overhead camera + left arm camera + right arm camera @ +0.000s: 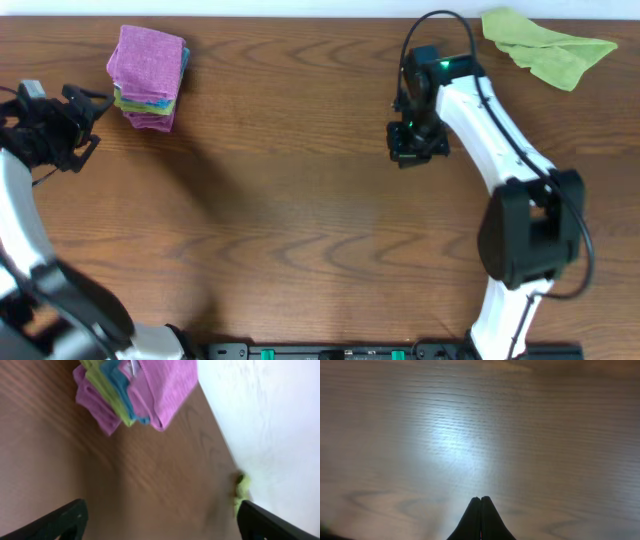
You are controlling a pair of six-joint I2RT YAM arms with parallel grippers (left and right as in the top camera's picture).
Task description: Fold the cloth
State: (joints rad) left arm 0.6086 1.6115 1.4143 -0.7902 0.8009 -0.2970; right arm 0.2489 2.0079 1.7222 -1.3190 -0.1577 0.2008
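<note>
Cloth: the lilac cloth [150, 58] lies folded into a compact pad on top of a stack of folded cloths [148, 108], with green, blue and purple layers showing beneath it. A small white tag [131, 367] peeks out at its edge in the left wrist view.
Bearing from left jaws: ahead of the left gripper [88, 122] and off to its left side, near but not touching. Nothing lies between the fingers.
Bearing from right jaws: well apart. The right gripper [418, 142] hangs over bare table [300, 210], and its wrist view shows only wood grain.
Nearer arm: the left, by a wide margin.
Long axis: the pad is close to square and sits a little askew on the stack. Its slightly longer side runs toward the table's far edge, crosswise to the left gripper's reach.
Left jaws: spread wide, their tips at the bottom corners of the wrist view, holding nothing.
Right jaws: pressed together into one point [480, 512], empty.
Left arm pose: raised well above the table's left edge, wrist angled down toward the stack.
Right arm pose: reaching forward from its base, wrist pointing down at the wood.
Other cloth: a lime-green cloth [548, 45] lies crumpled beyond the right gripper, far from both jaws.
Judgement: the fold looks done, and any further move would fall to the left arm.
</note>
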